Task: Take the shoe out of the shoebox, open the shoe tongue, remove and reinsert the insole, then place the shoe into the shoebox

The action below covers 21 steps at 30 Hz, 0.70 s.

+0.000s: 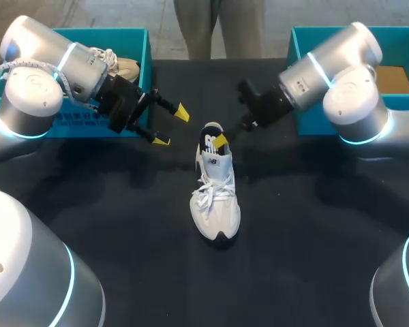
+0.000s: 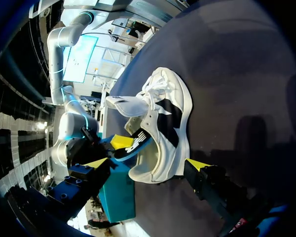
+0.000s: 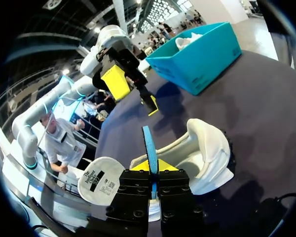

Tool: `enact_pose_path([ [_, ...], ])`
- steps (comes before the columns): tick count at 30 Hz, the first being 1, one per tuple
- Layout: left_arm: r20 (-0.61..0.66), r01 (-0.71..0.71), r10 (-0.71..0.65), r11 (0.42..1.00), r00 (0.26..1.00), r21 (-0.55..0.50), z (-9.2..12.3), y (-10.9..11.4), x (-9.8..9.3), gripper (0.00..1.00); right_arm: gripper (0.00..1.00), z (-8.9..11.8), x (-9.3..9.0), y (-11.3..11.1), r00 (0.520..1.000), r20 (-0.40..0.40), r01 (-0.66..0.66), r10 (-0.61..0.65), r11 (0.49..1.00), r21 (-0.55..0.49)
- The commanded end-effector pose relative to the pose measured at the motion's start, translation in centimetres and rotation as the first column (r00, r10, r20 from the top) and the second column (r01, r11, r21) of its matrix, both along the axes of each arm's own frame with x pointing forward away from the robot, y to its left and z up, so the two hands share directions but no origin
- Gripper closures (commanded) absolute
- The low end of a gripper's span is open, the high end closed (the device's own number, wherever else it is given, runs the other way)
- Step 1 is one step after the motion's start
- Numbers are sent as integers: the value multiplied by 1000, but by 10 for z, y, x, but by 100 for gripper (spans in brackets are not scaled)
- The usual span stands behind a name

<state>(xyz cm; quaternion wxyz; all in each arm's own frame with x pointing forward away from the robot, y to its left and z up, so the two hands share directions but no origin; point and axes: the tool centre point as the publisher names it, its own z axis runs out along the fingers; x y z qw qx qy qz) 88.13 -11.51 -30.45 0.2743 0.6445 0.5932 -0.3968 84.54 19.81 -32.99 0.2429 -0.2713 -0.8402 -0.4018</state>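
Note:
A white shoe lies mid-table, toe toward me, with its tongue folded out. My right gripper is at the heel opening, shut on the thin blue insole, which stands on edge between its yellow tips, partly out of the shoe. My left gripper hangs open just left of the heel, touching nothing. In the left wrist view the shoe lies ahead of that gripper, and the insole shows at the heel.
A teal shoebox at the back left holds another light shoe. A second teal box stands at the back right with brown card inside. Black tabletop surrounds the shoe.

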Motion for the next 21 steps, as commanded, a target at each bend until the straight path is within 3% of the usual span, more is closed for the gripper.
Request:
enact_pose_path([
  [1,3,-2,2,1000,1000,1,-1,-1,-1,0,100,-4,11,11,999,-13,-34,34,999,-16],
  [12,3,-2,2,1000,1000,1,-1,-1,-1,0,100,-19,0,17,993,-67,-108,101,989,-106],
  [21,3,-2,2,1000,1000,1,-1,-1,-1,0,100,-16,-8,15,995,-65,-87,81,991,-100],
])
